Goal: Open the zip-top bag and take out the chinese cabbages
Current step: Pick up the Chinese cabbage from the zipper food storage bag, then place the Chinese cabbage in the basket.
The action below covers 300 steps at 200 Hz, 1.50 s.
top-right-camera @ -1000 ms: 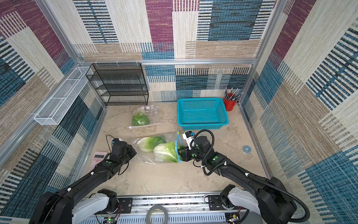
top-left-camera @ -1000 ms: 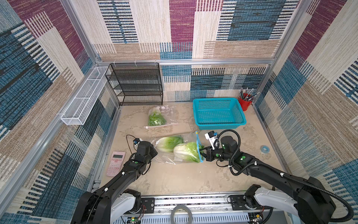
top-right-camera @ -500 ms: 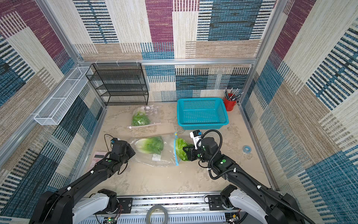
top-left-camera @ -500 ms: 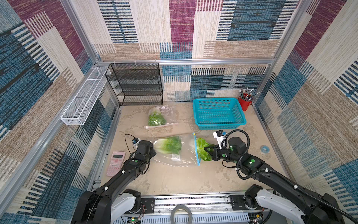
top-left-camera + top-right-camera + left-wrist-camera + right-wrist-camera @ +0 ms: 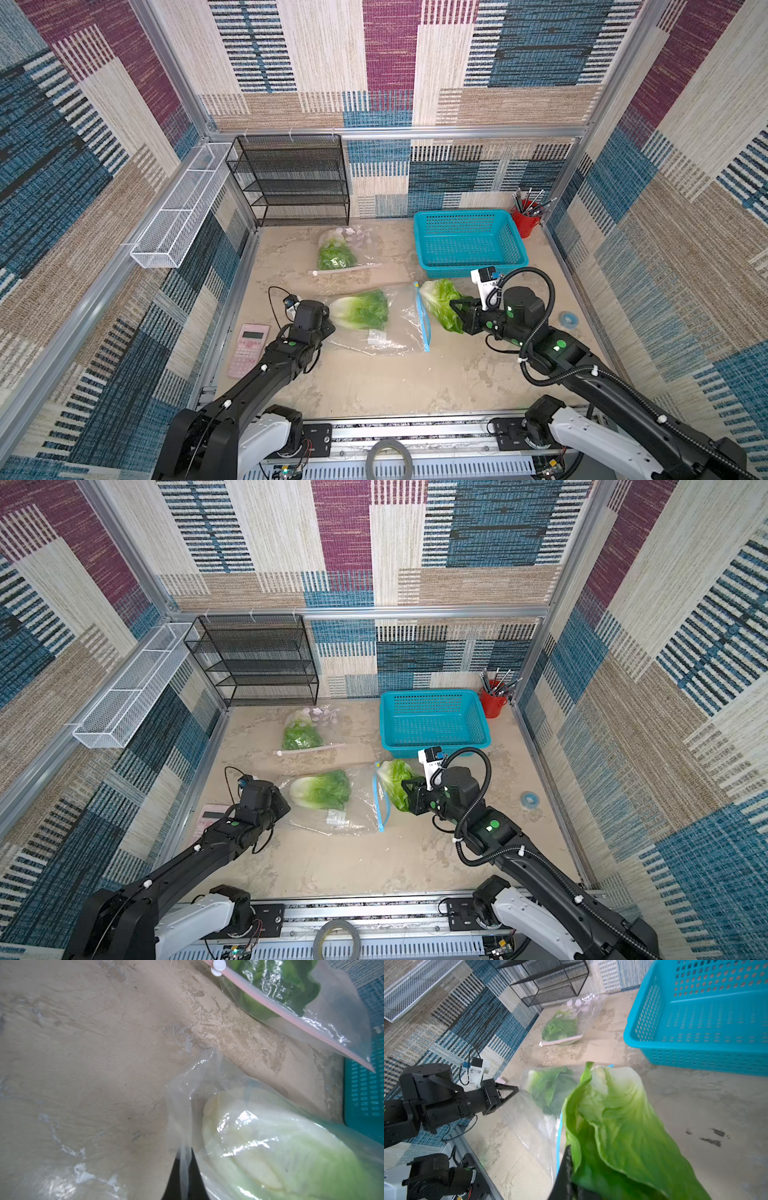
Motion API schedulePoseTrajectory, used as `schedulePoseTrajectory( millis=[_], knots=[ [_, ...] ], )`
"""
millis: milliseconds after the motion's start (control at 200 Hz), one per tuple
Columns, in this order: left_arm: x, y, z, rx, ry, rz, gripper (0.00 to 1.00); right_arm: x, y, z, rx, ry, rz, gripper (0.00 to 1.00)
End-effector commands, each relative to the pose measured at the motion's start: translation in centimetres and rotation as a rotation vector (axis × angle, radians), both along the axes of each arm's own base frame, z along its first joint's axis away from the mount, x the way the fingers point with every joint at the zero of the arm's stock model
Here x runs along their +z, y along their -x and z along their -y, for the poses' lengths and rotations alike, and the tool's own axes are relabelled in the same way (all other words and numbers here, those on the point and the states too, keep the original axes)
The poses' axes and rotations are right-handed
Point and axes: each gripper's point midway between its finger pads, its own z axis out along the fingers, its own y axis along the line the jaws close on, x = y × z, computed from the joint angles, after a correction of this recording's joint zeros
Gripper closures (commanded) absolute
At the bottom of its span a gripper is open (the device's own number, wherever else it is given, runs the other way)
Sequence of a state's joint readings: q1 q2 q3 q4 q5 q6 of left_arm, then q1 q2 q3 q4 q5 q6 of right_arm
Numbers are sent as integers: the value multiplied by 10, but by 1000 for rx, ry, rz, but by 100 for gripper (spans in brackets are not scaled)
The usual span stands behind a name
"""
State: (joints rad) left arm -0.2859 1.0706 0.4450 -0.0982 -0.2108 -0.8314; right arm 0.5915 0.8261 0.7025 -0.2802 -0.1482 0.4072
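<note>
Right wrist view shows the held cabbage with its long axis running away from the right gripper. The crinkled green leaves are at the gripper end and the pale stalk base points off toward the zip-top bag. The jaws are clamped tight on the leafy end. In both top views this head lies diagonally just outside the bag's mouth, beside the blue zip strip. Whether it touches the table cannot be told.

The bagged cabbage lies inside clear, wrinkled, glossy film. Its axis runs across the table, white base toward the left gripper and leaves toward the zip. That gripper is closed, pinching the film at the bag's far end, and the left wrist view shows thin plastic caught between its dark tips.

Behind, well apart, a second bag with a pink strip holds green leaves. A blue perforated basket sits just behind the right gripper. A black mesh shelf stands against the back wall, with a white wire tray on the side wall. There is also a red cup of pens, a pink calculator and a tape roll.

The table is beige, mottled and scuffed. The walls are woven patchwork panels in blue, maroon and tan, set in metal framing.
</note>
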Motion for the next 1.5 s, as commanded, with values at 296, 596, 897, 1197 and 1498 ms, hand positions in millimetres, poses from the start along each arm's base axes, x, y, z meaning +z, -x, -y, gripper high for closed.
schedulePoseTrajectory(
  millis=[296, 596, 897, 1197, 1498],
  knots=[
    [10, -3, 4, -57, -34, 12, 100, 54, -46, -2, -49, 104, 196, 100],
    [11, -7, 16, -96, 15, 6, 100, 83, -121, -5, -73, 177, 301, 100],
    [15, -5, 16, -102, 14, 11, 100, 70, -197, 15, -143, 203, 248, 100],
    [16, -7, 19, -107, 30, 15, 100, 40, -249, 28, -253, 221, 177, 100],
    [14, -9, 22, -110, 46, 5, 100, -4, -277, 29, -299, 235, 108, 100]
  ],
)
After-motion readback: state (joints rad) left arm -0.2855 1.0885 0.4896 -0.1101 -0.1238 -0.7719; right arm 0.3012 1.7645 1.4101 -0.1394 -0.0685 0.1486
